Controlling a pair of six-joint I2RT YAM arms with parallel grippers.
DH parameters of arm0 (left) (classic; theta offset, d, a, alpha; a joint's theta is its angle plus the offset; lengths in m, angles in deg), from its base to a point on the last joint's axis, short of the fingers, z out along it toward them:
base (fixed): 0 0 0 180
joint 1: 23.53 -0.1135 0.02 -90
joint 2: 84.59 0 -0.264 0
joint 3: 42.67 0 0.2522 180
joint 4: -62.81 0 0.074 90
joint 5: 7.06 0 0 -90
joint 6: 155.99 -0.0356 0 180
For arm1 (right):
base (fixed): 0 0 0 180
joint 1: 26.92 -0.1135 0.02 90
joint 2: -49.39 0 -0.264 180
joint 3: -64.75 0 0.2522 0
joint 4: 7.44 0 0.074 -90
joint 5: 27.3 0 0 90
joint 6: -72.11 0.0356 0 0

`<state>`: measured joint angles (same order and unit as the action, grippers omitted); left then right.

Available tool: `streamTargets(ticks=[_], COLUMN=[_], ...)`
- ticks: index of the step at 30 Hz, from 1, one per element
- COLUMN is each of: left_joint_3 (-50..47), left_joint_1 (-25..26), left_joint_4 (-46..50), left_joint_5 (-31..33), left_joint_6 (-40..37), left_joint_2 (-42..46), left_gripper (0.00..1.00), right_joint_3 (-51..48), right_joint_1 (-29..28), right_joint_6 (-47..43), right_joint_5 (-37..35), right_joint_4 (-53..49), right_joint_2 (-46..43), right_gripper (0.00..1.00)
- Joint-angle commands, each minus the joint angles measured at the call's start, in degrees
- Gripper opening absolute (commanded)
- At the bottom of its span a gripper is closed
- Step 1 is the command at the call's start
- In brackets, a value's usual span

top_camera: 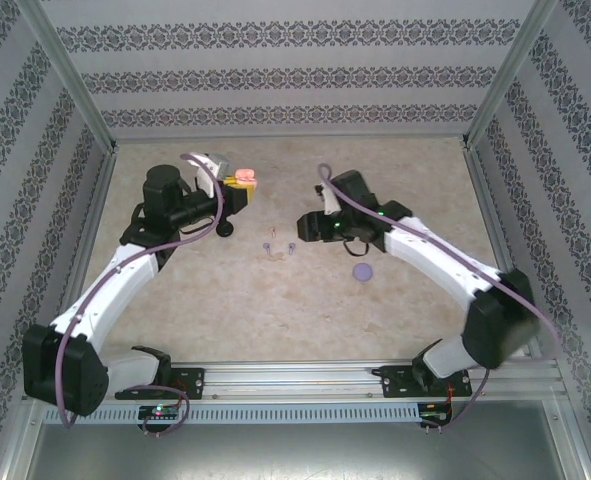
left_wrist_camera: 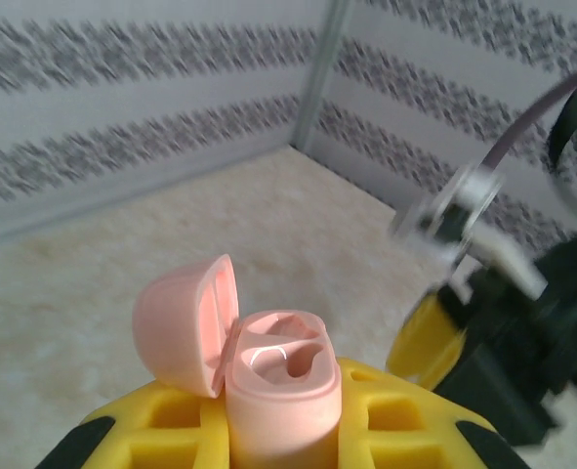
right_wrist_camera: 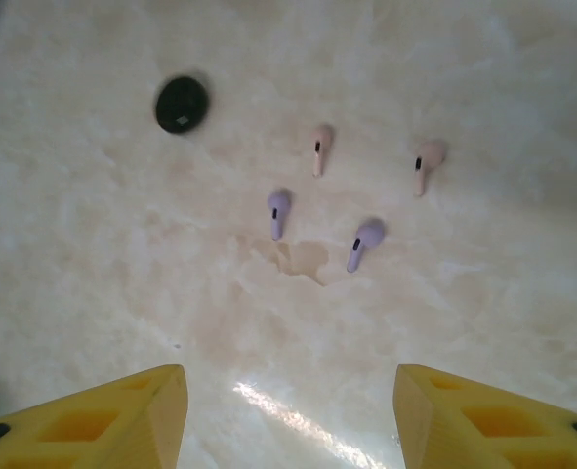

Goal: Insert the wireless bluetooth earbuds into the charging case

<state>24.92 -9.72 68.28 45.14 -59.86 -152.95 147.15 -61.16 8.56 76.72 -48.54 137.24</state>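
Between the left hand's (left_wrist_camera: 283, 430) yellow fingers (left_wrist_camera: 161, 425) sits a salmon-pink plastic charging case (left_wrist_camera: 273, 366). Ahead of the right hand (right_wrist_camera: 290, 381), two pale pink stemmed earbuds (right_wrist_camera: 321, 149), two lilac stemmed earbuds (right_wrist_camera: 278, 211) and a black round disc (right_wrist_camera: 182, 104) dot the cream, marbled table (right_wrist_camera: 93, 254).

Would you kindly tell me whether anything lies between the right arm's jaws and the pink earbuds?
Nothing visible covers them. The pink earbuds lie bare on the table; the two purple earbuds lie nearer the open jaws, apart from the pink ones.
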Motion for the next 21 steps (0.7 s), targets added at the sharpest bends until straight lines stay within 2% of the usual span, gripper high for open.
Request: streamTargets(ticks=[1, 10, 21], left_joint_3=[-1.63, -3.01, -6.30], left_joint_1=[0.05, 0.02, 0.02], left_joint_4=[-11.14, -13.21, -16.91], left_joint_5=[7.19, 9.28, 12.59], left_joint_6=[4.04, 4.90, 7.17], left_joint_2=[3.38, 6.20, 7.51], left_gripper=[0.00, 0.00, 0.00], right_joint_3=[5.89, 16.79, 35.09], right_joint_1=[-2.89, -6.18, -6.10], right_joint_6=[5.03, 9.26, 9.58], right_joint_5=[-5.48, -10.18, -17.66], right_joint_4=[-1.59, -4.21, -15.73], right_joint_2=[6.59, 20.20, 34.74], right_gripper=[0.57, 0.52, 0.51])
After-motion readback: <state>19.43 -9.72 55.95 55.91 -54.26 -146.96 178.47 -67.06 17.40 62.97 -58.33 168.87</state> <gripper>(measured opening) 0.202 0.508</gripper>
